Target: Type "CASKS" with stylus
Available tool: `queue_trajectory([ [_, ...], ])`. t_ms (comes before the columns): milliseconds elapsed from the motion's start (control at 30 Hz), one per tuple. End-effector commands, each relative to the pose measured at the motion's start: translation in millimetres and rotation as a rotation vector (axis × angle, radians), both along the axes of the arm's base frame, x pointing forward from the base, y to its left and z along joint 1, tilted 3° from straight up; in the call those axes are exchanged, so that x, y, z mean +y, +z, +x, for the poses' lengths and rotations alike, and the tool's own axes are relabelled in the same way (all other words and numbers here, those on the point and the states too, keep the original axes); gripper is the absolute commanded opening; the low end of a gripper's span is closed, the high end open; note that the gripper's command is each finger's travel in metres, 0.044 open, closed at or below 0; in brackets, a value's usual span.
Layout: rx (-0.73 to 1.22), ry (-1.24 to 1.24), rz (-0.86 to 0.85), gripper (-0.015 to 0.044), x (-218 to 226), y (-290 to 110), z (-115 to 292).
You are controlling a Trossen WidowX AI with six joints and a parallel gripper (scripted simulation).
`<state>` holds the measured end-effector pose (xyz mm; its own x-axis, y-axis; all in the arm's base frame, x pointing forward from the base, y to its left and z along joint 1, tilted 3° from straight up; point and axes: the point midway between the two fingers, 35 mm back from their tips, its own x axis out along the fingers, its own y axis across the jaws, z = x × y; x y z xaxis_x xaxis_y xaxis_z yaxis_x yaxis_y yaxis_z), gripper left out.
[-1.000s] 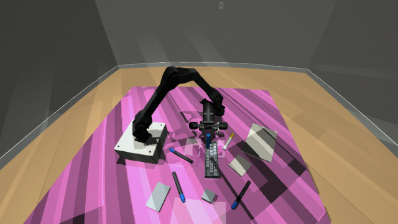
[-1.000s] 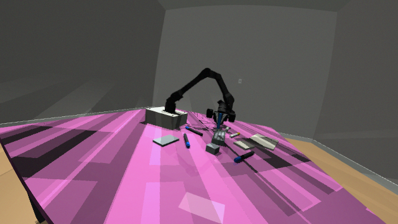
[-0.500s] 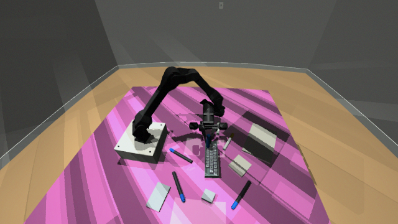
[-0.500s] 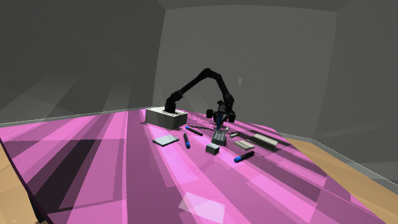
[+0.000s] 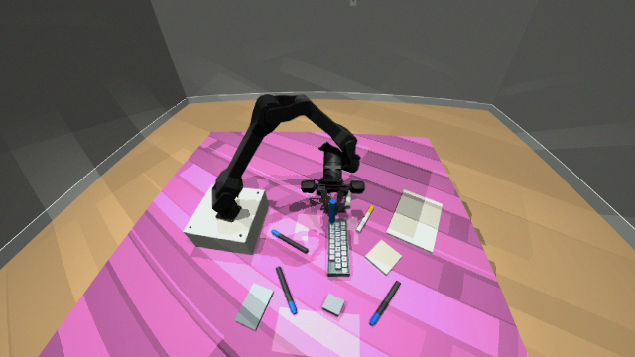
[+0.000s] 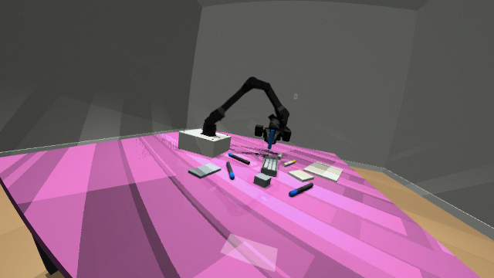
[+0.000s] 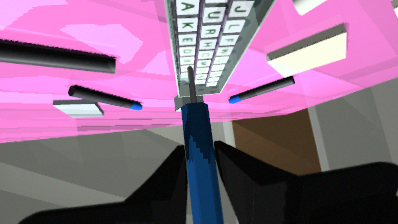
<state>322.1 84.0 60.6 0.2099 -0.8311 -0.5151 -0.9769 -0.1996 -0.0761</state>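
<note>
Leftmost, a boxy white base [image 5: 250,233] is carrying the black jointed arm. Further right, the gripper [image 5: 332,192] is clamping the smooth blue cylindrical stylus [image 5: 332,210] upright, its slim grey tip hanging over the flat rectangular keyboard [image 5: 338,248], whose square pale keys are facing up.

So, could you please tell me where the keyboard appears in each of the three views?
Top: keyboard at centre, lengthwise below the stylus.
Exterior: keyboard right of centre, below the arm.
Wrist: keyboard at top centre, beyond the stylus tip.
Shared landmark: the blue stylus, held in the fingers.
</note>
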Motion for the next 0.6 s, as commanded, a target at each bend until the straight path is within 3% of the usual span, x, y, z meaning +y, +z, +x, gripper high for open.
queue_trajectory([
  [0, 0.0, 0.0, 0.0, 0.0071, 0, 0, 0],
  [100, 0.0, 0.0, 0.0, 0.0051, 0, 0, 0],
  [167, 0.001, 0.001, 0.002, 0.0, -3, -1, 2],
  [567, -0.001, 0.007, 0.013, 0.0, -60, 0, 29],
])
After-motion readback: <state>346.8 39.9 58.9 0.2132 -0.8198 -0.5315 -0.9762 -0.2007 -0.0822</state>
